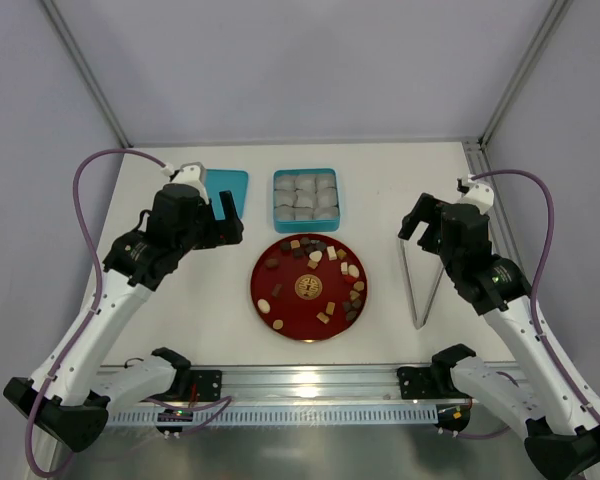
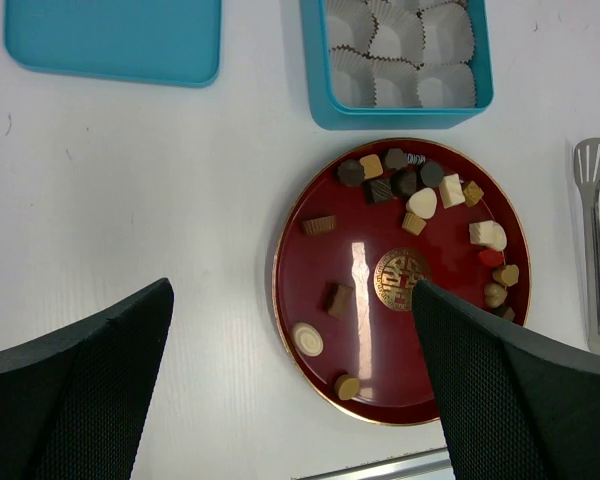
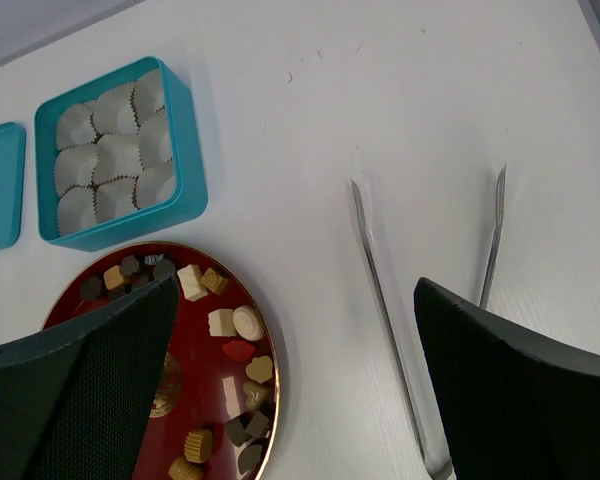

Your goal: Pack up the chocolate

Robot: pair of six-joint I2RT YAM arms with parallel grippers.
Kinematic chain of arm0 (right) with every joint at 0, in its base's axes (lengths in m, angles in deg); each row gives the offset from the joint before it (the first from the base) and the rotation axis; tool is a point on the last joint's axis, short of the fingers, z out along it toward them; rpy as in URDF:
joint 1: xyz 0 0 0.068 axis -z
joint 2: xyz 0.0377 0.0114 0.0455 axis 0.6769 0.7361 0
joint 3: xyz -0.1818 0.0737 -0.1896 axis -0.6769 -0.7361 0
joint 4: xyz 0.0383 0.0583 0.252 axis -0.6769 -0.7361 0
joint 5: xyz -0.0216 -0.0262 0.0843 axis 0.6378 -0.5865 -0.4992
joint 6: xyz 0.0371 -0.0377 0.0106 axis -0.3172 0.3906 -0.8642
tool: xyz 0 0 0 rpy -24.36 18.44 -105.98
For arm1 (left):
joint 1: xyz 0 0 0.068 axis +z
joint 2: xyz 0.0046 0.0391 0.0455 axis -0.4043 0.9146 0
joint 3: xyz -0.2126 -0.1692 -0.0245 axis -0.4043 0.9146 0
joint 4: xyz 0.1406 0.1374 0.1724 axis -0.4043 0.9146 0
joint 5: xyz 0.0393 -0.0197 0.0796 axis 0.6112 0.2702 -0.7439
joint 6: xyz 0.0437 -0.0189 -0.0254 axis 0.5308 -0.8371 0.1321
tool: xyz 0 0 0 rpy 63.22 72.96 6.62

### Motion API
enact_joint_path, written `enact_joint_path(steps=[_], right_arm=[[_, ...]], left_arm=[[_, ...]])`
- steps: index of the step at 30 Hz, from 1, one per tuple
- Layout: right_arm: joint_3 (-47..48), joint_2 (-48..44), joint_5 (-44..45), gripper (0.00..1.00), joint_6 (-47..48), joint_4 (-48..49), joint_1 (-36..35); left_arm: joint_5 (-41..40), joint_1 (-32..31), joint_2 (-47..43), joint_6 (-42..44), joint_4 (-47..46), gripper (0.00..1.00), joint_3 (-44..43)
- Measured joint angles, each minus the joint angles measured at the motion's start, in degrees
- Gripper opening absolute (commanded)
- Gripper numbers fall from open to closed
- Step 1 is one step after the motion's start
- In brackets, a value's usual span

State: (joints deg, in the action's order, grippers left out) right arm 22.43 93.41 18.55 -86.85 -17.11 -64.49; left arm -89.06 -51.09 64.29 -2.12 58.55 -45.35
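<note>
The chocolate (image 1: 315,256) lies as several small dark, light brown and cream pieces on a red round plate (image 1: 252,285) in the middle of the table. It also shows in the left wrist view (image 2: 420,203) and the right wrist view (image 3: 232,322). A teal box (image 1: 305,227) lined with empty white paper cups (image 1: 305,195) stands just behind the plate. My left gripper (image 1: 227,213) is open and empty, up to the left of the plate. My right gripper (image 1: 422,224) is open and empty, raised between the plate and the metal tongs (image 3: 295,290).
The teal lid (image 1: 228,185) lies flat to the left of the box. Metal tongs (image 1: 412,275) lie on the table to the right of the plate, their joined end toward the near edge. A metal rail runs along the table's front edge.
</note>
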Motion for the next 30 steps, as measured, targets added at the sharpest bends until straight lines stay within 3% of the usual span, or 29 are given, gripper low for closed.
enact_joint_path(steps=[12, 22, 30], right_arm=[[1.5, 4.1, -0.9, 1.00, 1.4, -4.6, 0.5], [-2.4, 16.0, -9.7, 1.00, 1.9, -6.6, 14.2], [-9.9, 17.9, -14.9, 1.00, -0.2, -5.2, 15.6]], left_arm=[[0.5, 0.0, 0.0, 0.2, 0.0, 1.00, 0.0], [3.8, 0.0, 0.1, 0.1, -0.2, 1.00, 0.3], [5.6, 0.0, 0.4, 0.4, -0.3, 1.00, 0.3]])
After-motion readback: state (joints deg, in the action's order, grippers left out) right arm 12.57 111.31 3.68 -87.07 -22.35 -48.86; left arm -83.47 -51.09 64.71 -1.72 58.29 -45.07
